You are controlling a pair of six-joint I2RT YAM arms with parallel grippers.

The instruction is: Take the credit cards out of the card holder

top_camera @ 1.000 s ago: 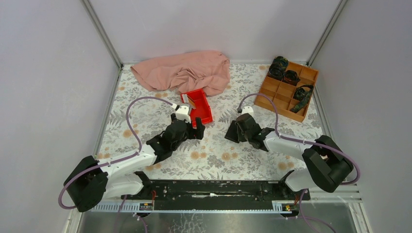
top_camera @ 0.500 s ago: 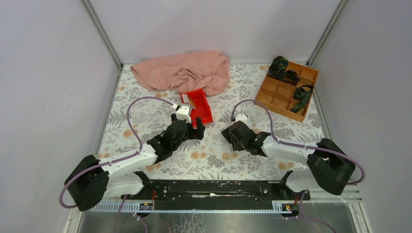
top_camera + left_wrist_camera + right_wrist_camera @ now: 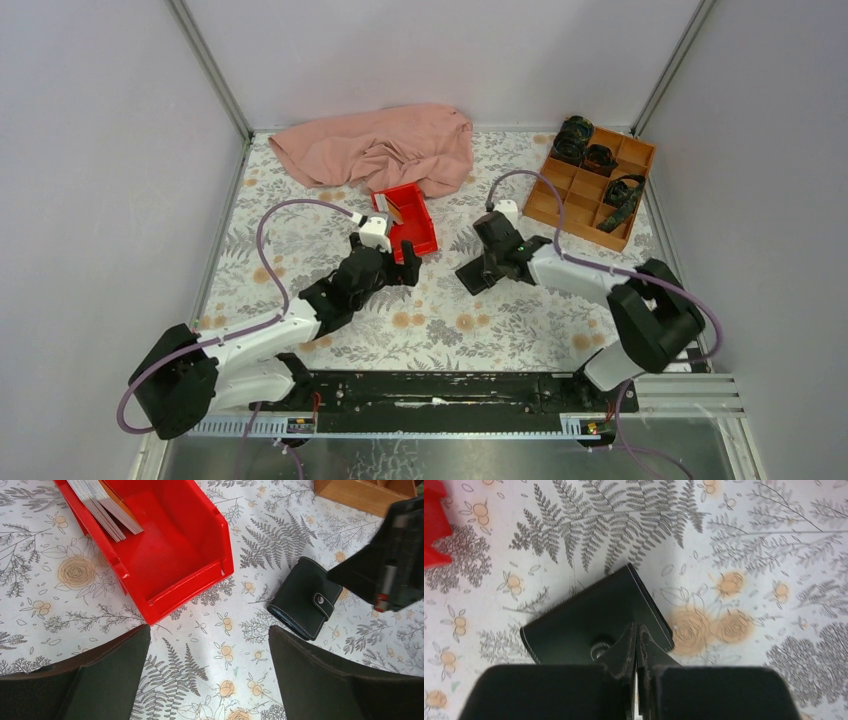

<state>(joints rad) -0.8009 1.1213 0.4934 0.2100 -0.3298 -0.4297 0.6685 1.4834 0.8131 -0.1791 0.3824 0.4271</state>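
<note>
2 robot arms work over a floral-patterned table [image 3: 450, 325], where the card holder [image 3: 305, 597] lies folded shut, black side up, its strap snapped down by a metal stud, on the bare table just off the near right corner of a red tray [image 3: 190, 575]. The right gripper [image 3: 638, 630] hangs directly above the holder with its fingers [image 3: 624, 647] pressed tightly together, the tips meeting next to the stud; whether they nip the strap or merely touch the leather cannot be told from its own camera. From above, that gripper [image 3: 487, 262] reaches in from the right and points down at the holder [image 3: 472, 280]. The left gripper [image 3: 210, 675] hovers over the table short of the tray's near end, its 2 fingers [image 3: 100, 680] spread wide and holding nothing, the tray's lip and the holder both visible between them. A few thin booklets stand as a leaning stack in the far left corner of the tray, pale edges outward with 1 orange face showing. At the back of the table a pink cloth [image 3: 375, 145] lies crumpled just behind the tray, and a wooden compartment box [image 3: 590, 190] at the far right holds dark bundled items in some of its cells.
</note>
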